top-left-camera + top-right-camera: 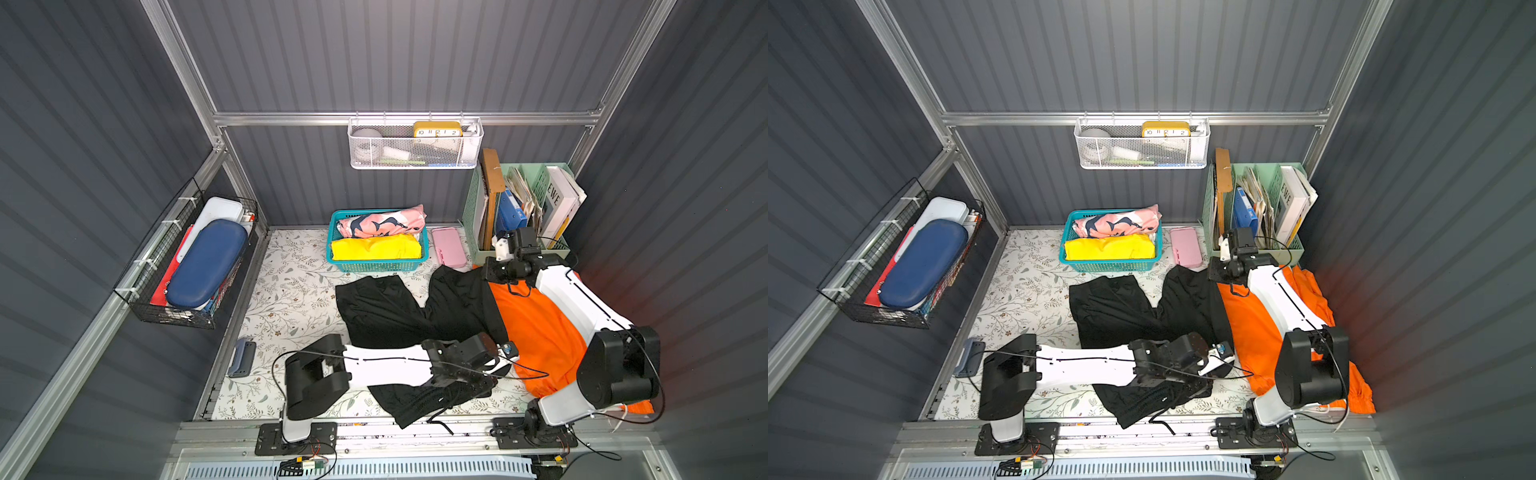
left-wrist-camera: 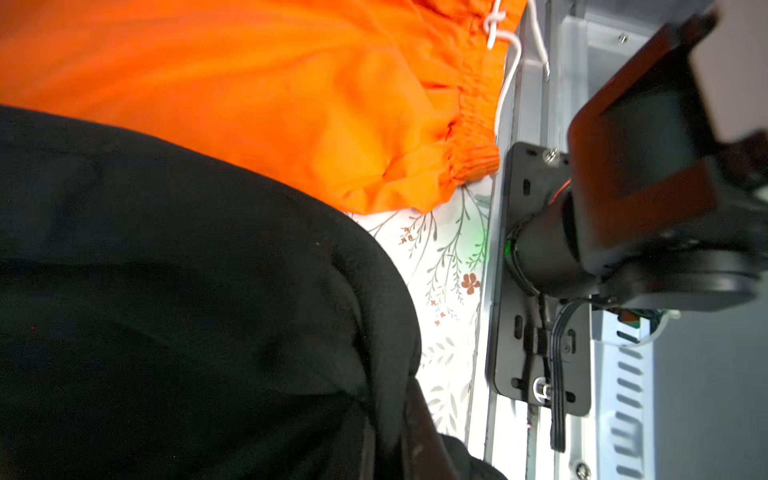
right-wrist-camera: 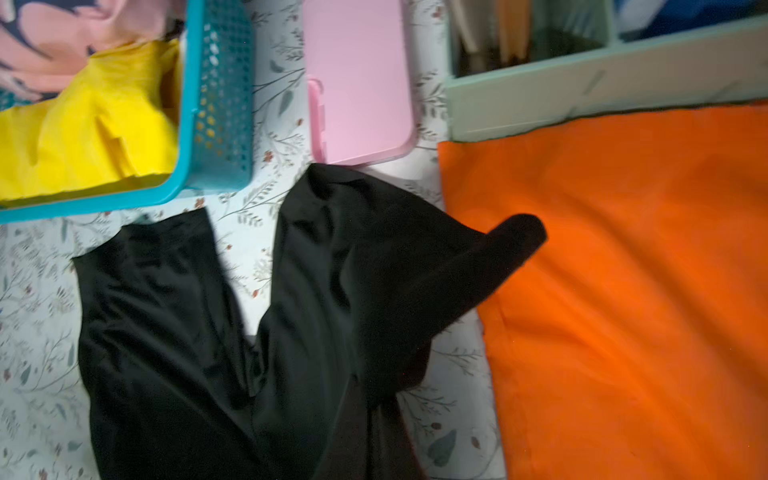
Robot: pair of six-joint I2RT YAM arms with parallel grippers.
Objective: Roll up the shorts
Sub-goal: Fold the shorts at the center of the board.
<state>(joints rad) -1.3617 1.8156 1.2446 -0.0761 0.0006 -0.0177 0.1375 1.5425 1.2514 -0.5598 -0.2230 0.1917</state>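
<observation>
**Rolling not yet begun on either pair**

Finding: neither garment shows a roll. The black shorts (image 1: pixel 386 311) lie opened out at the middle of the worktop (image 1: pixel 286 299). Their waistband is at the near edge and both legs point to the far side. The right leg's edge laps onto the orange shorts (image 1: pixel 536 332). The orange shorts lie flat at the right, partly under the right arm, reaching from the green file rack (image 3: pixel 540 99) to the near edge.

The left pincer (image 1: pixel 508 352) sits low at the right side of the black shorts, near the waistband. Its wrist view is partly filled with black cloth, and it is nearly closed, most likely on the black cloth. The right pincer (image 1: pixel 489 272) is at the far right corner of the black leg, closed. Black cloth drawn up toward its wrist camera suggests it grips that leg.

Assessment: work stands at the opening stage, likely straightening or folding the black pair. Outstanding: both rolls, entire.
</observation>
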